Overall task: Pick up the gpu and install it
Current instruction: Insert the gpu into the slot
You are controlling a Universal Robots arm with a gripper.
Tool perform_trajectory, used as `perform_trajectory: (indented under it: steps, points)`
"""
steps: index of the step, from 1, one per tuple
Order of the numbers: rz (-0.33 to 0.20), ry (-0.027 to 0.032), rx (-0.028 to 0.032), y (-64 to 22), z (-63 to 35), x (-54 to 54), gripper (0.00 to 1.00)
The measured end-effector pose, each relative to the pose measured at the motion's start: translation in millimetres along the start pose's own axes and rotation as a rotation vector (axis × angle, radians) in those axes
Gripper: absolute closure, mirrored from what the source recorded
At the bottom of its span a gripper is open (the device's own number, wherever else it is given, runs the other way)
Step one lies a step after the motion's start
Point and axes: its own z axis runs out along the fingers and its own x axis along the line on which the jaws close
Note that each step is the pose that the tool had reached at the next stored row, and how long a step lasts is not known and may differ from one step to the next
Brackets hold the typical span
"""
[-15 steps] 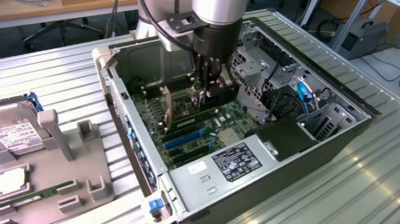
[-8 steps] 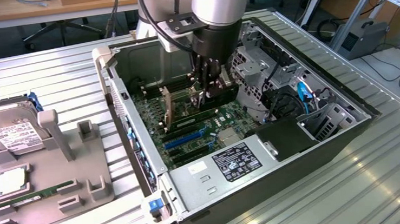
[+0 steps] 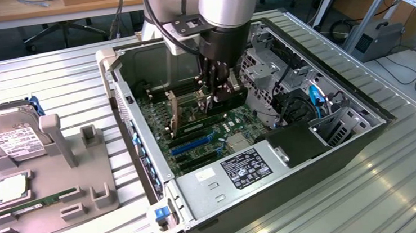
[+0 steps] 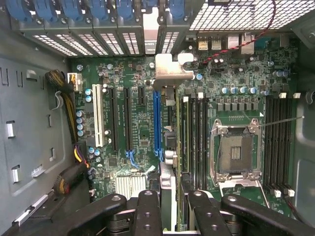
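Note:
My gripper (image 3: 217,87) reaches down into the open computer case (image 3: 126,109) and is shut on the gpu (image 3: 192,111), a thin dark card held on edge just above the green motherboard (image 3: 195,146). In the wrist view the gpu (image 4: 169,147) shows edge-on between the black fingers (image 4: 147,211), with its silver bracket (image 4: 170,69) at the far end by the case's rear slot openings. The card's edge runs alongside the long blue slot (image 4: 157,118). I cannot tell whether it touches the slot.
A white slot (image 4: 98,118), black memory slots (image 4: 197,137) and the bare CPU socket (image 4: 235,152) flank the card. A drive cage (image 3: 264,72) and power supply (image 3: 235,173) crowd the case. A grey fixture (image 3: 57,203) at the exterior view's left holds a hard drive (image 3: 10,139) and memory stick (image 3: 46,199).

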Motion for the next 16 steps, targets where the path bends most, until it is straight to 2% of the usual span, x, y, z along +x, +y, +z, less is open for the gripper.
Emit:
perform_trajectory:
  steps: [16]
  points:
    - [0.0, 0.0, 0.0, 4.6, 3.1, 0.3, 0.73]
